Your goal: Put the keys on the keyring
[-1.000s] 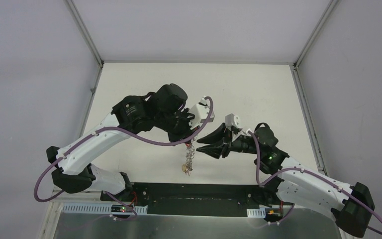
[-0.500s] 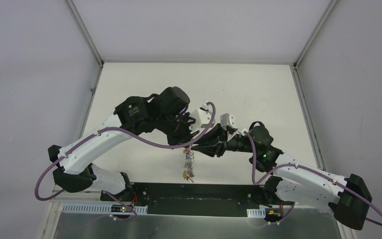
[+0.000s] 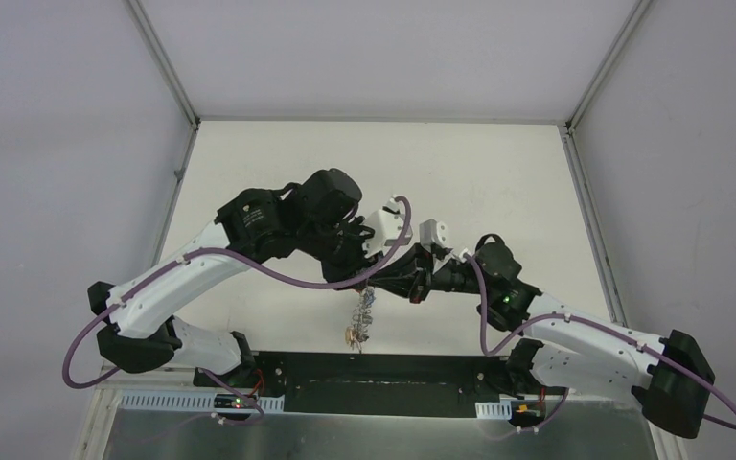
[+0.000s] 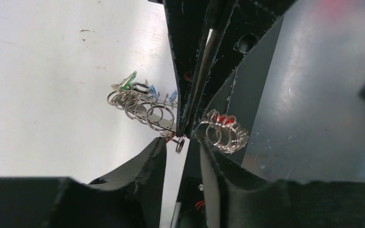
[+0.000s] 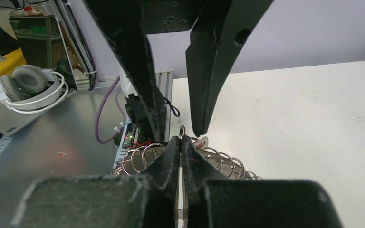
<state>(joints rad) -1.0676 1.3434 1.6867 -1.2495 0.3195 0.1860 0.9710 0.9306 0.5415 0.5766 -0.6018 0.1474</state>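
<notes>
Just below the middle of the overhead view, the keyring (image 3: 360, 316) hangs in a thin bunch over the white worktop (image 3: 498, 172), under two meeting claws. Its small wire loops carry green, blue and red tags. The right claw (image 5: 180, 141) is pinched tight on the ring, with loops fanning out to both sides of its tips. The left claw (image 4: 181, 148) has its fingers a little apart around the same spot; whether they grip the ring cannot be told. The left arm (image 3: 182, 270) arches in from the lower left, wrist bent downward. The right arm (image 3: 585, 333) reaches in low from the lower right. Grey headphones (image 5: 28, 90) lie at the upper left of the right wrist view.
</notes>
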